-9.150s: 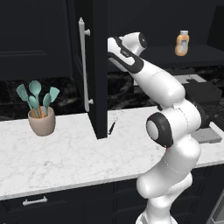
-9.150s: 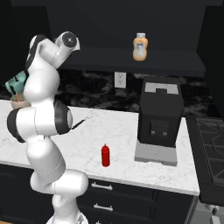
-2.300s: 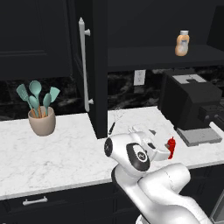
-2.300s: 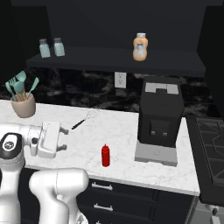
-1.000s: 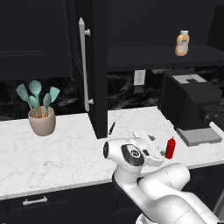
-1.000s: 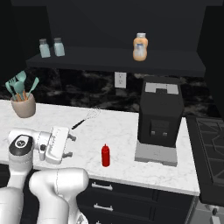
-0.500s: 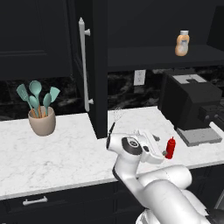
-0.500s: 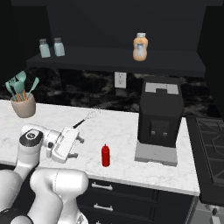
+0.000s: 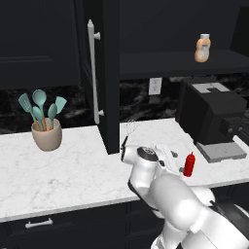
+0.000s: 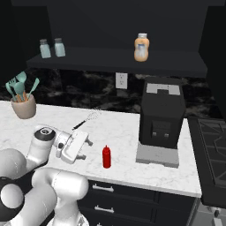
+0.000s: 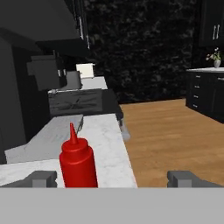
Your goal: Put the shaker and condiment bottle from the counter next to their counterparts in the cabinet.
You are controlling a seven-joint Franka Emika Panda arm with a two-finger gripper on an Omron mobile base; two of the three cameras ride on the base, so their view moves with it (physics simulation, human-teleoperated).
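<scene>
Step in hand, my read: approach to condiment bottle (image 11: 78, 161); grasp not yet made. Next move calls for shifting hand sideways to centre bottle between fingers, advancing, then closing.

Arm: folded low over counter (image 9: 73, 170), hand level, pointing along worktop. Gripper (image 10: 87, 148): jaws full wide, holding nothing.

Condiment bottle: upright near counter front edge, just beyond gripper, nearer one fingertip (image 11: 43, 178) than other.

Coffee machine (image 10: 162, 115): past bottle.

Cabinet (image 10: 119, 62): shelf above; orange bottle (image 10: 141, 47), two shakers (image 10: 51, 48) well apart from it.

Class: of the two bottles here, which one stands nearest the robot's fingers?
The all-red squeeze bottle on the white marble counter; the orange-amber bottle stands up on the cabinet shelf.
</scene>
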